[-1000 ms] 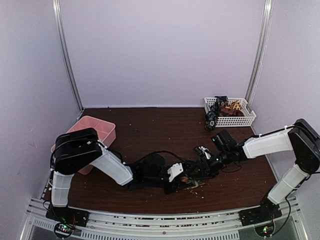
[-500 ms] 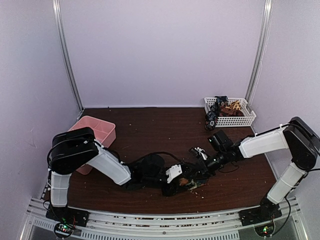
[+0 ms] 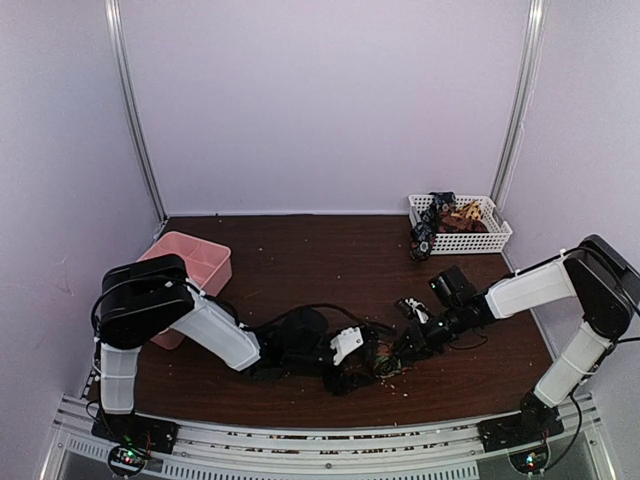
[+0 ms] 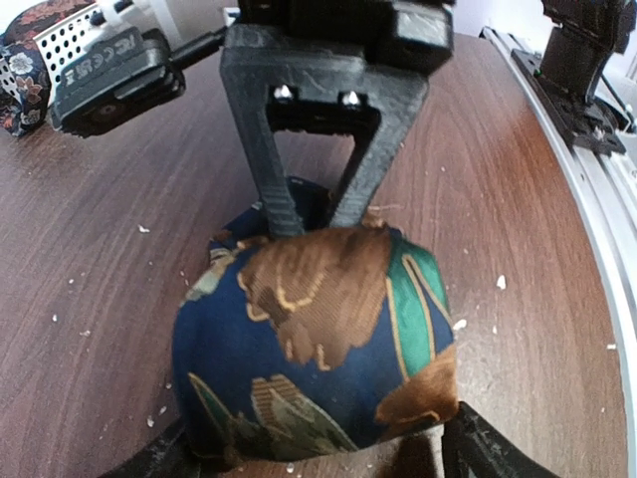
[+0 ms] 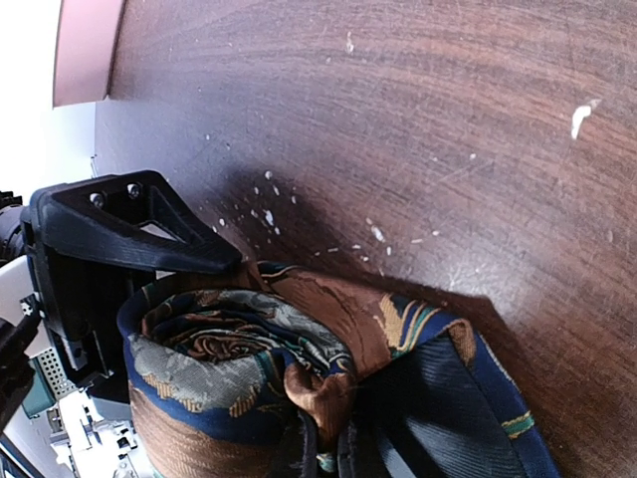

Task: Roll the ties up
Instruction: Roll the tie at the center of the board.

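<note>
okay, both my arms are stretched low toward the front middle of the table [image 3: 320, 260], meeting nose to nose. my left arm comes up from its base, folds at the shoulder, then slopes down and runs almost flat across the wood to the right, wrist nearly on the surface. my right arm climbs to a high elbow by the right edge, then the forearm slants down and left to the same spot. between them sits the rolled tie [image 4: 318, 339], a fat navy coil with brown, orange and green patches, resting on the wood near the front edge. my left gripper [image 4: 320, 456] is spread wide, left fingers [image 4: 164, 456] standing at either side of the coil's near end; whether the pads touch the cloth i cannot tell. my right gripper [image 5: 323, 448] is clamped tight, tips pinching folds of fabric at the far end of the roll and pointing straight at my left wrist. pale crumbs [image 4: 501, 282] are scattered round the coil. well behind, at the far right, other ties [image 3: 440, 222] lie heaped in a white basket [image 3: 495, 238], one draped over its left rim. a pink box [image 3: 195, 255] sits far left.
</note>
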Tool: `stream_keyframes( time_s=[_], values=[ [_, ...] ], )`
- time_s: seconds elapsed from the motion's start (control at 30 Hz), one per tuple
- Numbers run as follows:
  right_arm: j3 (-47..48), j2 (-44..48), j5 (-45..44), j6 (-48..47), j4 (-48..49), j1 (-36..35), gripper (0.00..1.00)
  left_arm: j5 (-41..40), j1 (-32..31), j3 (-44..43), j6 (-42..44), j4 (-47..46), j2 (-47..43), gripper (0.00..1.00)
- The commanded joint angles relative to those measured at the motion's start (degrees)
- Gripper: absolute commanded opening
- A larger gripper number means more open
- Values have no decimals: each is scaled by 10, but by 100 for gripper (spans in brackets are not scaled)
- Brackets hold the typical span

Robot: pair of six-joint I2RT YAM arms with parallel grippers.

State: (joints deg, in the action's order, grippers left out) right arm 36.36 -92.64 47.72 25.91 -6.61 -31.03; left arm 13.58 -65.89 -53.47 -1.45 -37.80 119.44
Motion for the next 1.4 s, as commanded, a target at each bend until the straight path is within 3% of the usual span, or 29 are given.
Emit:
stream_keyframes(
  time_s=[0.0, 0.3, 0.53, 0.6, 0.73, 0.9, 1.2, 1.3, 1.37],
  values=[
    [-26, -24, -113, -8, -47, -9, 0, -4, -2, -18, -43, -66, 13, 79],
    [-9, -32, -112, 15, -19, -37, 0, -6, -13, -64, -110, -106, 66, 71],
    [12, -20, -92, 17, -20, -43, 1, -23, -13, -12, -81, -75, 44, 38],
    [20, 1, -76, 13, -32, -39, 10, -29, -13, -3, -56, -29, 30, 33],
    [29, 63, -39, 27, -36, -31, 44, -42, -16, -4, -18, 58, 16, 31],
    [38, 83, 21, 70, -21, -41, 62, -43, -16, -16, 2, 95, 21, 31],
    [69, 22, -4, 43, -75, -80, 60, -37, -15, -32, 2, 106, 26, 33],
    [69, 5, -22, 28, -81, -81, 48, -37, -15, -31, 2, 106, 24, 35],
    [68, -3, -33, 18, -84, -81, 32, -37, -15, -31, 2, 106, 21, 37]
  ],
)
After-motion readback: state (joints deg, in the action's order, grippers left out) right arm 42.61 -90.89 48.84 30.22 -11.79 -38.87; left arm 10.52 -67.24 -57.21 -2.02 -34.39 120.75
